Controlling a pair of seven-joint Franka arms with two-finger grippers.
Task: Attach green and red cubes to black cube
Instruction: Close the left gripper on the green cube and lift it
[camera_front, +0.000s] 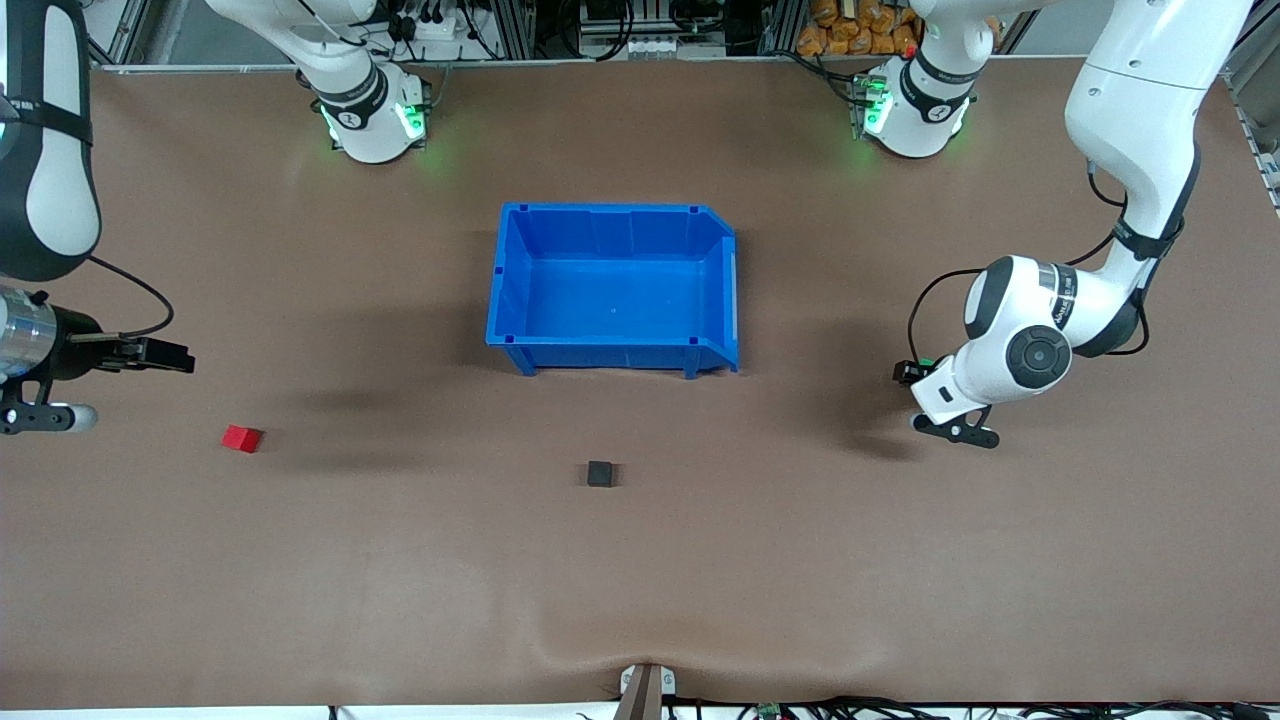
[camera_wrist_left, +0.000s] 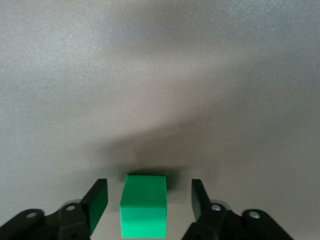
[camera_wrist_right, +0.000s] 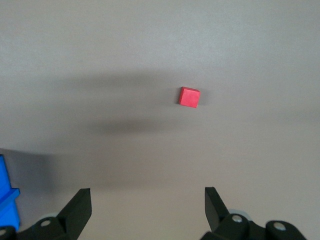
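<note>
Bright green cube (camera_wrist_left: 143, 205), bright red cube (camera_front: 242, 438), matte black cube (camera_front: 600, 473) — plain blue bin (camera_front: 515, 290), brown table (camera_front: 400, 560), white arms

A brown, matte worktop (camera_front: 900, 560) fills most of the front view, its covering puckered into a shallow wrinkle at the middle of the edge nearest the front camera. On it stands a bright blue, open-topped plastic storage bin (camera_front: 612, 355) with nothing inside, set about midway between the two ends of the worktop; one of its short walls is cut lower than the others. Along the worktop's edge farthest from the front camera lie dark cables and some orange packets (camera_front: 850, 28).
</note>
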